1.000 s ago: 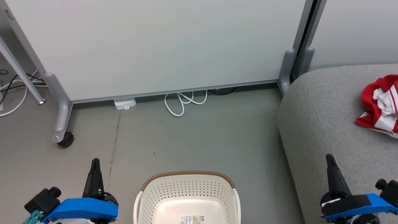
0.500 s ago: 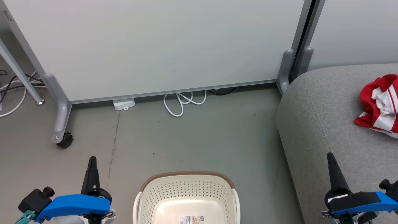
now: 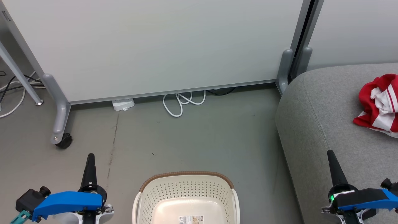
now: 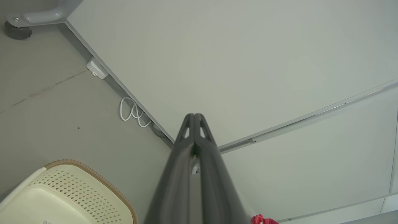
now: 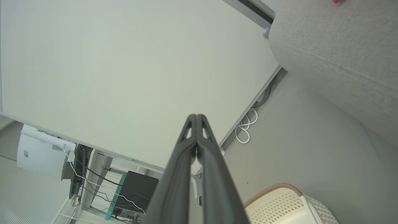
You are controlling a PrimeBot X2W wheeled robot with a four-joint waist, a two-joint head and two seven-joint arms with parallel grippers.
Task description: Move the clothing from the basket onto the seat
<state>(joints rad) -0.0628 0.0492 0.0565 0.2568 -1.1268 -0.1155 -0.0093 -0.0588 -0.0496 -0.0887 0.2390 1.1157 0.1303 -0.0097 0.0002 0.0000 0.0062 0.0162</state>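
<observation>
The basket [image 3: 186, 173] sits closest, on the floor [image 3: 192, 140] between the two arms. Its open top faces up, its long side runs left to right, and a small sticker [image 3: 192, 219] shows on its smooth bottom.

The left gripper [image 3: 90, 156] is just left of the basket, over the floor. Its two dark fingers are pressed flat together with nothing between them, and they point straight ahead at the wall board [image 3: 155, 46]. The right gripper [image 3: 330, 153] is on the other side, over the near part of the seat [image 3: 320, 124]. Its fingers are pressed together too, holding nothing, and point the same way.

Farther back, the clothing [image 3: 377, 105] lies on the seat in a crumpled red and white heap. The picture's right edge cuts it off, so I cannot tell which way it points.

A white cable [image 3: 178, 105] is looped on the floor by the wall board.
</observation>
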